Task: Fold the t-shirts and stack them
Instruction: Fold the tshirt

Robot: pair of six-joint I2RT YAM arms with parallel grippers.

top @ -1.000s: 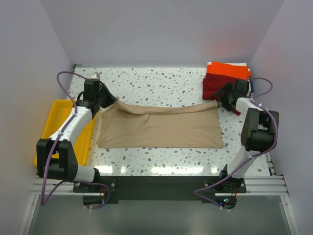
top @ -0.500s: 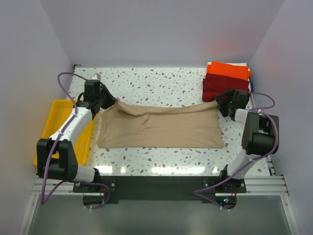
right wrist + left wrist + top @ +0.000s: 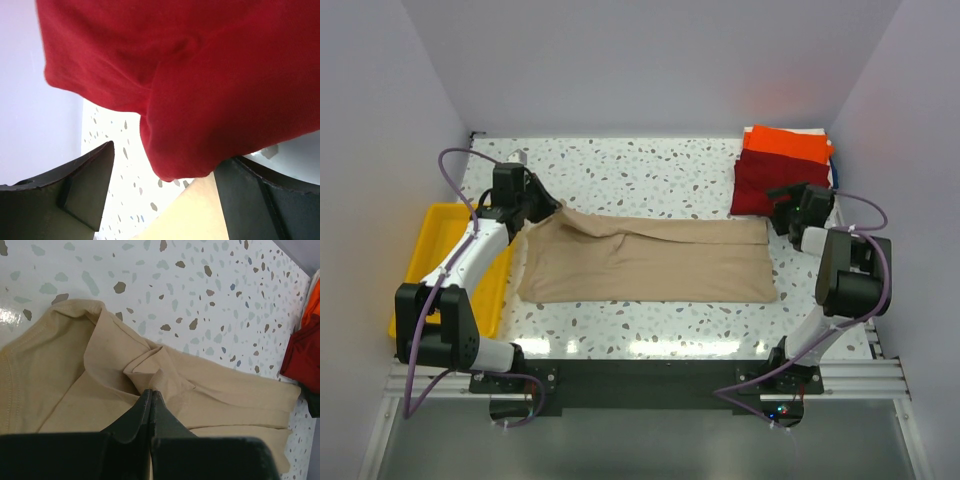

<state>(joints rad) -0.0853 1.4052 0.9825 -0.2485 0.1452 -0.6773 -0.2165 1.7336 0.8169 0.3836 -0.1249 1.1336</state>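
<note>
As the fold stands: tan t-shirt (image 3: pixel 645 260) lies as a long band across the table (image 3: pixel 640 165), between the arms.
Left gripper (image 3: pixel 151 392): fingers pressed together, pinching the bunched far-left corner, seemingly to anchor the cloth.
Right gripper (image 3: pixel 782 203): fingers spread, holding nothing, just beside the far-right corner.
Stack: dark red t-shirt atop orange t-shirt, parked far right, apparently awaiting the tan one.
</note>
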